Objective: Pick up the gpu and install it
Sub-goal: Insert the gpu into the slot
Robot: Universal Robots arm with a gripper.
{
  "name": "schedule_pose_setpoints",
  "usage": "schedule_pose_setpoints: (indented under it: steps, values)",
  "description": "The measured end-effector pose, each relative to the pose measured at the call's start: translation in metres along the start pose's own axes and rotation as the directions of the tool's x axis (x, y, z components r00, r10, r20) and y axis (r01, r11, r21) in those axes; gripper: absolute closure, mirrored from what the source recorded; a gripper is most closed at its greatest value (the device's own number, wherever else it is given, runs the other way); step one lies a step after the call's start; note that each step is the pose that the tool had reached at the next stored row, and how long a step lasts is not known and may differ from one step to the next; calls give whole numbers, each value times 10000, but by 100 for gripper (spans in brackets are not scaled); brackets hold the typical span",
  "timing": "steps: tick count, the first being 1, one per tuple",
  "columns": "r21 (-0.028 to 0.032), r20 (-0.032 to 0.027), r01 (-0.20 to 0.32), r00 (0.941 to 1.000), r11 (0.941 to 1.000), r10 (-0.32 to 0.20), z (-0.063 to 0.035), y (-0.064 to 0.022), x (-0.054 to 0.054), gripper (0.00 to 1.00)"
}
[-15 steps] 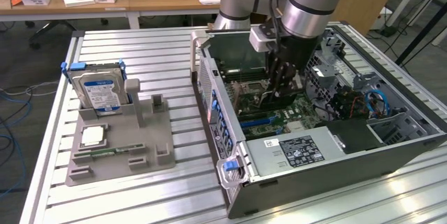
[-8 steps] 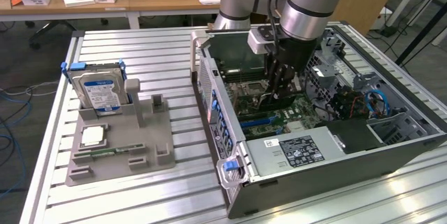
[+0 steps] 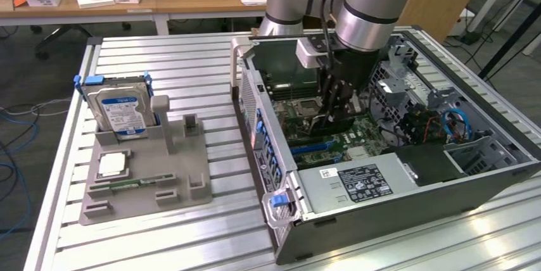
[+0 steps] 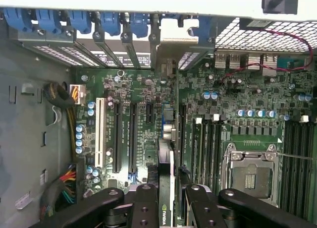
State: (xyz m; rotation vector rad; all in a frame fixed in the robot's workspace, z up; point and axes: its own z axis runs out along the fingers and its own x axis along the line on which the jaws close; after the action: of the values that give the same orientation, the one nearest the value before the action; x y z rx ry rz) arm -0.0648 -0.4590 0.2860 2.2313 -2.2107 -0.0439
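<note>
Wrist view: gpu [image 4: 166,188], one, thin dark card seen edge-on, clamped between the two black fingers [image 4: 146,208] of the gripper [image 4: 167,205], logo visible on its face. Long axis runs along the expansion slots [image 4: 125,134] of the motherboard [image 4: 237,124]; card edge hangs just above the board, beside those slots, apparently not yet seated. Empty processor socket [image 4: 250,173] to one side. Exterior view: gripper [image 3: 336,109] lowered into the open computer case [image 3: 406,220], arm overhead. On the exterior view's left, well apart: grey parts tray [image 3: 182,185] carrying the blue-labelled hard drive [image 3: 120,111].
</note>
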Motion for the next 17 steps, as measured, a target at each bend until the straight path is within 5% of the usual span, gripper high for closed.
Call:
schedule_pose_setpoints:
  steps: [17]
  values:
    - [0, -1, 3, 10000, 10000, -3, 128, 69, 7, 74]
